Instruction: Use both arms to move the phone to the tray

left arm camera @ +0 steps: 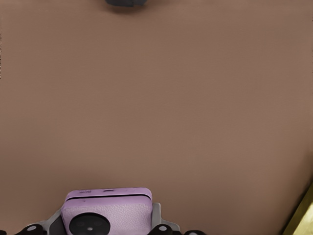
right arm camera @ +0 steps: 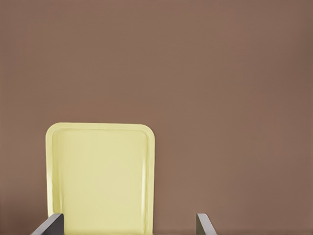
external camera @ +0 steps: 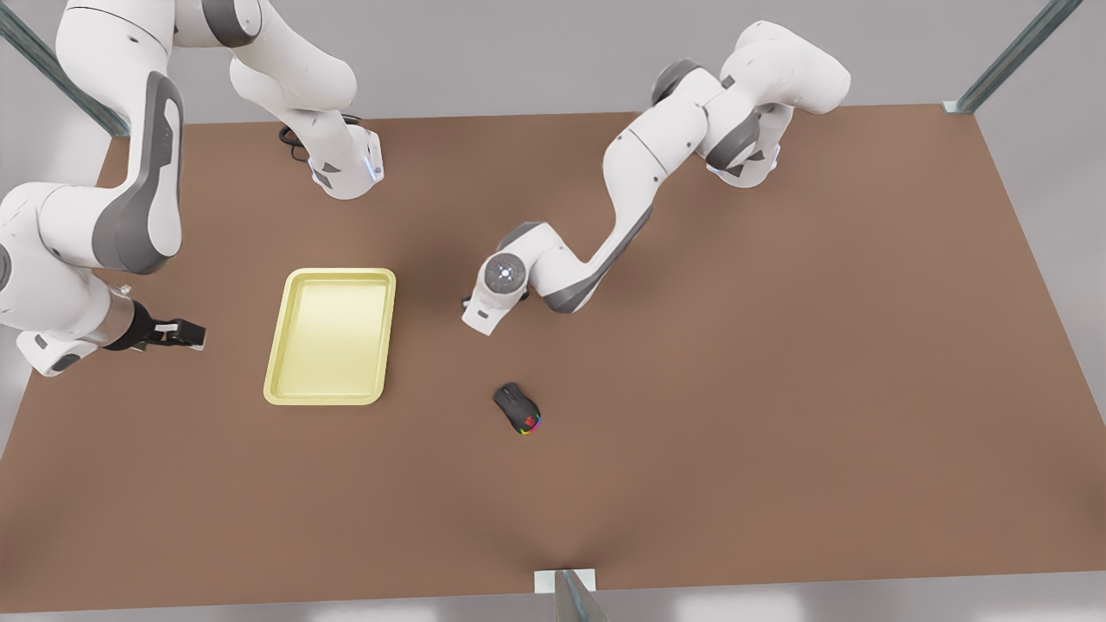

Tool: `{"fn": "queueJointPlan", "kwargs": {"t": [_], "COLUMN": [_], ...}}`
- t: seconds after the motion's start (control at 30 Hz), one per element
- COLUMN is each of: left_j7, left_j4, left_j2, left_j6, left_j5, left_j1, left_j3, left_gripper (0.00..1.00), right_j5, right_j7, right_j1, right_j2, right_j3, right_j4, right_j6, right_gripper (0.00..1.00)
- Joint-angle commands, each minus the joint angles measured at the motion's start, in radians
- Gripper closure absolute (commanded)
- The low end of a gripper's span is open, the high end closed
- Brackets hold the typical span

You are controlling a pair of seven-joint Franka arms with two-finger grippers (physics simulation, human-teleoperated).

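Observation:
The pale pink phone (left arm camera: pixel 108 209), one black camera circle showing, sits between the fingers of my left gripper (left arm camera: pixel 105 223), which is shut on it. In the front view that gripper (external camera: pixel 478 324) points down at the table right of the tray, and its white hand hides the phone. I cannot tell whether the phone touches the table. The pale yellow tray (external camera: pixel 337 274) lies flat with nothing in it. My right gripper (external camera: pixel 194 333) hovers low at the tray's other side, on the front view's left. It faces the tray (right arm camera: pixel 149 176), fingers open, and holds nothing (right arm camera: pixel 128 227).
A black computer mouse (external camera: pixel 517 408) with rainbow lights lies on the brown table in front of the left gripper, also seen as a dark shape (left arm camera: pixel 126 2). A corner of the tray (left arm camera: pixel 303 215) shows beside the phone. Metal frame posts stand at the table edges.

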Motion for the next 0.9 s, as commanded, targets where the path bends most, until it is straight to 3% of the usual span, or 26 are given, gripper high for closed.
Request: {"fn": "queueJointPlan", "kwargs": {"t": [0.0,0.03,0.07,0.2,0.27,0.33,0.4,0.43,0.47,0.5,0.6,0.63,0.73,0.87], "left_j7": [-0.207,-0.200,-0.202,-0.196,0.357,0.902,1.220,1.209,1.197,1.194,1.192,1.192,1.205,1.208], "left_j4": [0.001,0.001,0.001,-0.005,-0.007,-0.005,-0.005,-0.147,-0.447,-0.470,-0.404,-0.317,-0.315,-0.318], "left_j2": [0.000,0.001,0.000,-0.016,-0.295,-0.471,-0.536,-0.640,-0.810,-0.846,-0.846,-0.835,-0.829,-0.803], "left_j6": [0.096,0.118,0.133,0.126,-0.482,-0.689,-0.757,-0.695,-0.464,-0.489,-0.657,-0.671,-0.671,-0.669], "left_j5": [-0.004,-0.004,-0.004,-0.015,0.022,0.094,0.100,0.102,0.140,0.157,0.122,0.068,0.056,0.056], "left_j1": [0.008,0.013,0.011,0.022,0.302,0.527,0.537,0.576,0.631,0.631,0.629,0.631,0.629,0.629], "left_j3": [-0.001,-0.001,-0.001,0.001,0.043,0.175,0.392,0.381,0.301,0.295,0.291,0.301,0.303,0.298], "left_gripper": [0.24,0.09,0.00,0.00,0.00,0.00,0.00,0.00,0.00,0.00,0.00,0.00,0.00,0.00], "right_j5": [0.001,0.001,0.001,0.001,0.005,0.123,0.120,0.120,0.110,0.080,0.079,0.058,0.042,0.054], "right_j7": [-0.010,-0.011,-0.011,-0.022,-0.014,-0.004,0.163,0.232,0.308,0.357,0.532,0.617,0.874,0.987], "right_j1": [-0.001,-0.001,-0.001,-0.007,-0.001,0.011,0.013,0.031,0.098,0.172,0.318,0.367,0.488,0.491], "right_j2": [0.000,0.000,0.000,0.005,0.005,0.042,0.065,0.094,0.112,0.129,0.198,0.211,0.227,0.234], "right_j3": [0.000,0.000,0.000,0.000,0.005,0.078,0.202,0.255,0.255,0.255,0.255,0.255,0.255,0.255], "right_j4": [0.000,0.000,0.000,0.002,0.006,0.072,0.069,0.066,0.063,0.049,0.014,-0.007,-0.133,-0.230], "right_j6": [-0.001,-0.001,-0.001,-0.010,-0.008,0.004,0.027,0.067,0.093,0.113,0.157,0.188,0.351,0.461], "right_gripper": [0.00,0.00,0.00,0.00,0.00,0.00,0.00,0.00,0.00,0.00,0.00,0.00,0.00,0.00]}}
